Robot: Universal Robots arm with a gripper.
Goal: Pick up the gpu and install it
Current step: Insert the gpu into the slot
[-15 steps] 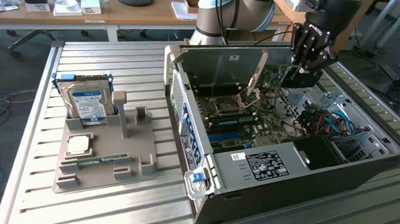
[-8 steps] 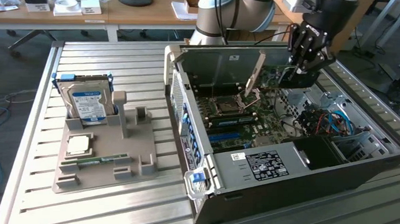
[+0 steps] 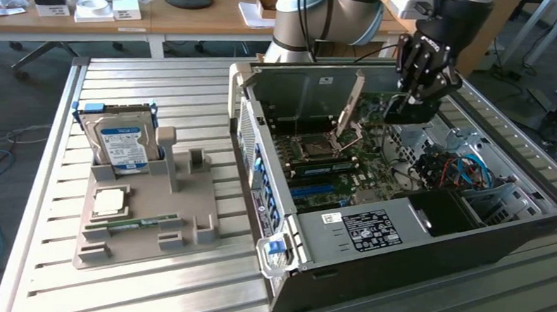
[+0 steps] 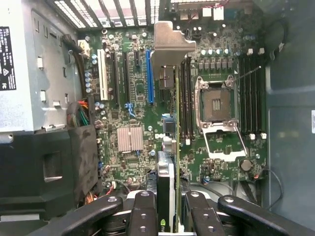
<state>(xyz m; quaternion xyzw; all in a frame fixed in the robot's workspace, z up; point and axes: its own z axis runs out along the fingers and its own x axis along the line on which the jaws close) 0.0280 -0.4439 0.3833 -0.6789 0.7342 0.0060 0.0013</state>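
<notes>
Our arm [image 3: 315, 16] comes in from the back of the exterior view, with the wrist bent over so the black gripper [image 3: 416, 97] points pretty much straight down. On the wrist view we can see its fingers [image 4: 142, 209] partway closed, clamped on both faces of the gpu [image 4: 166, 169], which sits edge-on between them.

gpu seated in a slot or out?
Out. The thin black gpu card hangs edge-on in the pincer, above the green motherboard, not in the blue slot.
</notes>
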